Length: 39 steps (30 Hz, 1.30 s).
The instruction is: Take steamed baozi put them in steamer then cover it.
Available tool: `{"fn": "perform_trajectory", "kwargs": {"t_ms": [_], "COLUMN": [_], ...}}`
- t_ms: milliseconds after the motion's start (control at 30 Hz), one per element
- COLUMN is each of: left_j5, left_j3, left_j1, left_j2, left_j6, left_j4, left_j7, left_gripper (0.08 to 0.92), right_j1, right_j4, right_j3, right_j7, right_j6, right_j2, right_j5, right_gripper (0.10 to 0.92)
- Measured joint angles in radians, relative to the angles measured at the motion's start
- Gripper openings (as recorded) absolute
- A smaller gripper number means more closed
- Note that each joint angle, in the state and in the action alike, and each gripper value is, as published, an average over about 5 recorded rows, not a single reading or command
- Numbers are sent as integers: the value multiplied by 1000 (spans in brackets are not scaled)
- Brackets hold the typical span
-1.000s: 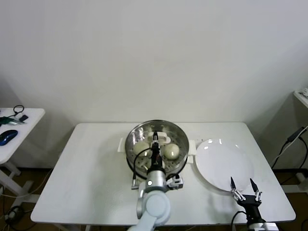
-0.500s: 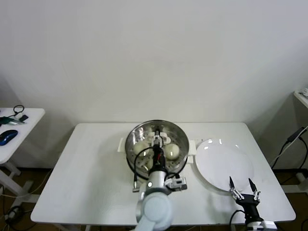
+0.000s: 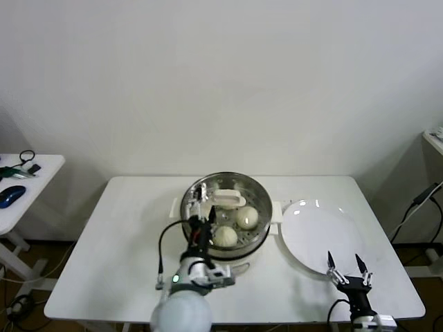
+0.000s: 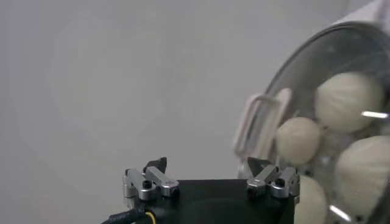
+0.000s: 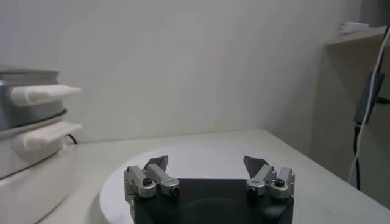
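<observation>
The steamer (image 3: 225, 209) stands at the middle of the white table (image 3: 124, 242), toward its back edge, and the steamed baozi (image 3: 247, 217) lie inside on the perforated floor: the head view shows clearly one to the right and one at the front, with paler shapes behind them, and the left wrist view shows four rounded buns through glass. The cover (image 4: 332, 109) appears to sit on the steamer already, its flat whitish handle (image 3: 227, 198) lying across the middle of the basket. The left gripper (image 3: 201, 206) hangs over the steamer's left rim with its fingers spread wide and nothing between them, just beside the handle rather than on it. The white plate (image 3: 322, 238) lies bare by the table's right edge, and the right gripper (image 3: 344, 267) waits at the plate's front rim near the table's front right corner, fingers likewise spread and holding nothing. The step in hand looks like the letting-go of the cover, so the task seems close to done; the next move calls for lifting the left arm straight up and clear without knocking the handle or shifting the lid off its seat
</observation>
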Motion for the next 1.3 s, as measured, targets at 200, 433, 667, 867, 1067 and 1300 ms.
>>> {"fn": "perform_trajectory", "kwargs": {"t_ms": [200,433,667,867,1067,1300], "left_j5": [-296,-752,-1171,-1381,-1483,-1547], "left_j3": [-184,-435,-575,-600,-590,-579], "left_j1": [38,110,226,284,313,335], "left_j2": [57,117,158,157,149,142], "left_j6": [-74,-188,-343,-475,-575,-649], "left_j4": [-47,-36,41,129,213,270], "left_j7": [-95,-172,-196,-190,-181,-170], "left_gripper": [823,823,823,823,823,823], "right_j1": [6,20,38,47,48,47], "right_j4": [18,14,-9,-25,-32,-36], "right_j3": [-8,-16,-28,-33,-33,-33], "right_j7": [-2,-3,-10,-12,-15,-16], "right_j6": [3,15,26,24,25,24], "right_j2": [2,3,5,4,3,4], "right_j5": [0,-10,-19,-20,-19,-19], "right_gripper": [823,823,823,823,823,823]}}
